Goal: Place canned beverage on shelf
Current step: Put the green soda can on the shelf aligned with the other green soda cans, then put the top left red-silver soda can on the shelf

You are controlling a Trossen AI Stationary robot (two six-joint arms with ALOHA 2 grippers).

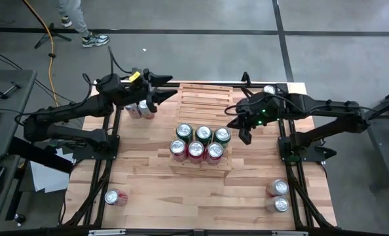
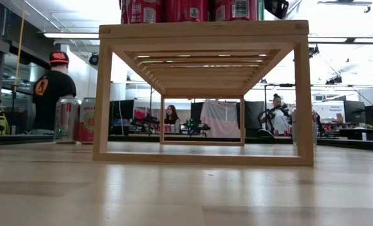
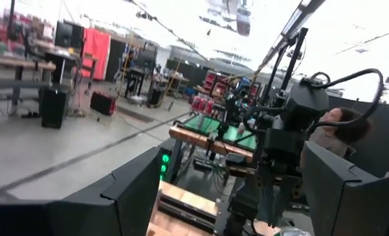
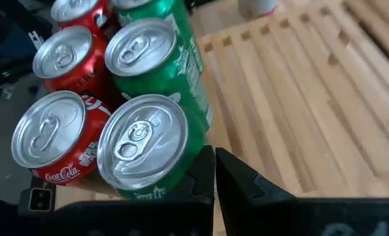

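The shelf, a pale slatted rack, stands mid-table. Six canned beverages stand upright on its near tier: three green ones behind three red ones. My right gripper is shut and tipped downward. It stands just to the right of the rightmost green can, with nothing between its fingers. In the low view its tip shows at can height, past the row's right end. My left gripper hangs open above the shelf's far left corner, empty and pointing across at the right arm.
Two cans stand on the table left of the shelf's far end, and one stands at the far right. One can stands near the front left; two sit near the front right. The shelf's far slats are bare. People show beyond the table.
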